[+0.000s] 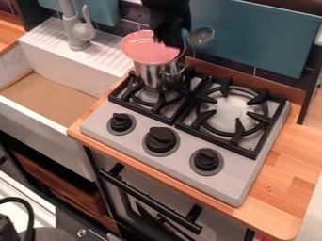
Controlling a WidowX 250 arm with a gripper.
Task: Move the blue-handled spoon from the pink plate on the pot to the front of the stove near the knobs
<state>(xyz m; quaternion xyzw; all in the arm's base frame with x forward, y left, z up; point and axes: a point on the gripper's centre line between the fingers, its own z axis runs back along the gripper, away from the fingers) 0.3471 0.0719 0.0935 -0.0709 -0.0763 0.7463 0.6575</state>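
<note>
At my black two-finger pincer (167,42), a round pink plastic-looking plate (140,47) overhangs the silver metal pot (149,76); grip: can't tell.

The pincer (171,43) blurs into darkness at the rim of the pink plate (148,47), which hides most of the metal pot's (147,75) mouth. The top edge crops the faucet (76,32), the left edge the sink (39,126).

A grey faucet (78,34) stands at the white sink (47,135), left of three black knobs (159,139) lined up beside the wooden worktop's (290,181) front edge, above a black oven handle (149,199); a teal panel (258,37) spans the backdrop.
</note>
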